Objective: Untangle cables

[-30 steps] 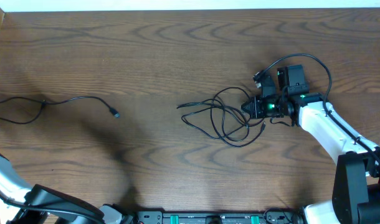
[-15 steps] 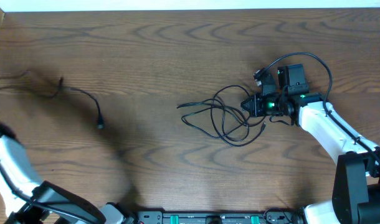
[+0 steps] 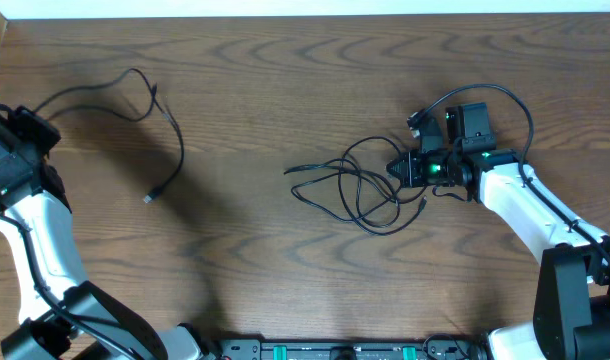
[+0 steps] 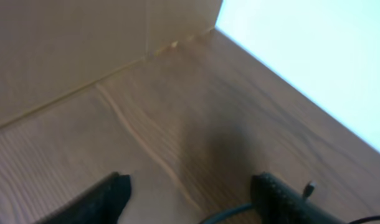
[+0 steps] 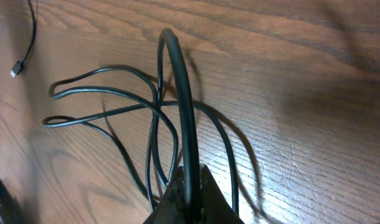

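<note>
A tangle of thin black cables point(image 3: 355, 185) lies right of centre in looping coils. My right gripper point(image 3: 400, 170) is at its right edge, shut on one black loop point(image 5: 177, 93) that rises straight up from the closed fingertips point(image 5: 190, 182). A separate black cable point(image 3: 170, 125) lies apart at the far left, its plug point(image 3: 148, 198) resting on the wood. My left gripper point(image 3: 30, 120) is at that cable's other end. In the left wrist view its fingers point(image 4: 109, 194) stand wide apart, and a bit of cable point(image 4: 224, 216) shows low between them.
The wooden table point(image 3: 285, 80) ends in a pale wall at its left edge point(image 4: 65, 50) and a white strip along the back point(image 3: 305, 8). The right arm's own thick black cable point(image 3: 485, 95) arcs above its wrist. The arm bases sit along the front edge.
My left arm swept toward the back along the left edge, dragging the single cable with it, and its jaws opened. The right arm and the tangle have not moved.
</note>
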{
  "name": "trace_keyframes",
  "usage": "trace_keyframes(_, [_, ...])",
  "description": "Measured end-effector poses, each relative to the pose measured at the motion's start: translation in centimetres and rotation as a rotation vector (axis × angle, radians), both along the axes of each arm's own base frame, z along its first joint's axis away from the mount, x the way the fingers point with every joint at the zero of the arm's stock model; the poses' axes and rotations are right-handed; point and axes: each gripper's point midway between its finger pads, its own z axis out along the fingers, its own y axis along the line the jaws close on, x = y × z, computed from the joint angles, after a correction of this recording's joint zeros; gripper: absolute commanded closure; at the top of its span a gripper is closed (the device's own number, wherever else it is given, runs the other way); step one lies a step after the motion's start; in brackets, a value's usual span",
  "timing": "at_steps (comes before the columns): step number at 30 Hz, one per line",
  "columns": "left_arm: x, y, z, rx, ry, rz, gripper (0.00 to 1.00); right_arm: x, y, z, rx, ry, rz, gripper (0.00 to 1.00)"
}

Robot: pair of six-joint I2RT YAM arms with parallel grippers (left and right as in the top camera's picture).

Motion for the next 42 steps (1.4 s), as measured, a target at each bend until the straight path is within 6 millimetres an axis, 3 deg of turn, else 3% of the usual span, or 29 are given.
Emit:
trace_keyframes(2, [-0.2, -0.1, -0.9, -0.018, 0.026, -0.001, 0.14, 0.0, 0.0, 0.0, 0.000, 0.000, 0.000, 0.99])
trace_keyframes(8, [-1.0, -1.1, -2.9, -0.085, 0.097, -0.013, 0.13, 0.1, 0.0, 0.0, 0.000, -0.005, 0.000, 0.99])
trace_keyframes(16, [-4.3, -5.2, -7.7, -0.300, 0.292, -0.065, 0.12, 0.5, 0.1, 0.3, 0.004, -0.027, 0.000, 0.99])
trace_keyframes(24, [-6.1, -8.8, -9.6, -0.468, 0.376, -0.130, 0.07, 0.7, 0.1, 0.4, 0.005, -0.037, 0.000, 0.99])
trace_keyframes(32, [-5.8, -10.6, -9.6, -0.539, 0.355, -0.200, 0.05, 0.8, 0.1, 0.4, 0.006, -0.041, 0.000, 0.99])
trace_keyframes(37, [-4.3, -11.8, -7.8, -0.516, 0.278, -0.316, 0.03, 0.8, 0.1, 0.5, 0.007, -0.045, 0.000, 0.99])
trace_keyframes(40, [-3.5, -13.5, -6.5, -0.487, 0.252, -0.398, 0.02, 0.9, 0.2, 0.5, 0.007, -0.051, 0.001, 0.91])
trace_keyframes(42, [-3.0, -14.9, -6.0, -0.471, 0.251, -0.452, 0.02, 1.0, 0.2, 0.6, 0.007, -0.059, 0.004, 0.80])
